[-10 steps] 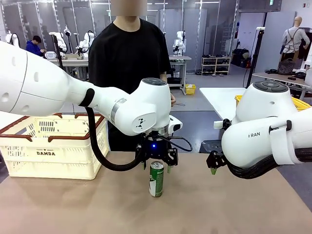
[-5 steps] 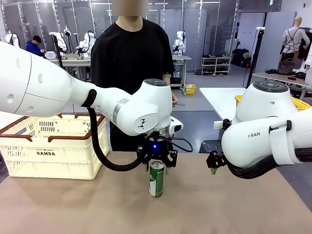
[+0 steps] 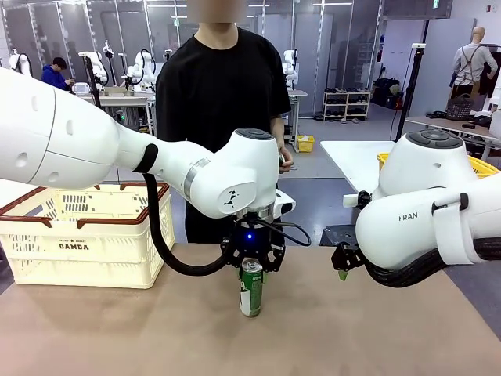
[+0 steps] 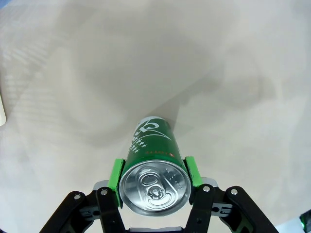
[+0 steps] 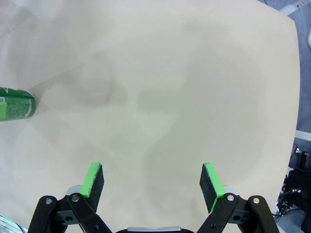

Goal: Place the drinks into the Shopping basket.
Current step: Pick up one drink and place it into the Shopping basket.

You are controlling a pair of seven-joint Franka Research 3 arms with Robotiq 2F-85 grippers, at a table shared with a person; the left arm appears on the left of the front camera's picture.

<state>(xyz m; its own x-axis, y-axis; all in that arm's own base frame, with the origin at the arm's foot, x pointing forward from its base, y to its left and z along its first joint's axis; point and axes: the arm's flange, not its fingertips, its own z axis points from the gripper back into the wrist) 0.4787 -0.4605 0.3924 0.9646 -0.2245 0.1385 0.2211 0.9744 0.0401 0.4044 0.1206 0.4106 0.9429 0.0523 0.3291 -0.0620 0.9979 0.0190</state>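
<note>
A green drink can [image 3: 250, 288] with a silver top stands upright on the beige table near its middle. My left gripper [image 3: 252, 266] comes down over it from above and is shut on its upper part. In the left wrist view both green pads [image 4: 115, 173] press against the can [image 4: 152, 155] just below its rim. The cream-white Shopping basket [image 3: 84, 233] with a brown-red rim and "DAMDA" on its side stands at the table's far left. My right gripper [image 3: 342, 262] hovers open to the right, and its pads [image 5: 95, 182] stand wide apart over bare table.
A person in a black shirt [image 3: 223, 102] stands at the far side of the table behind the can. A yellow mesh basket [image 3: 481, 167] sits behind my right arm. The can's base [image 5: 17, 104] shows at the left edge of the right wrist view.
My left gripper has closed from wide open onto the green can's top. The person has shifted slightly to the right. My right arm has stayed still.
</note>
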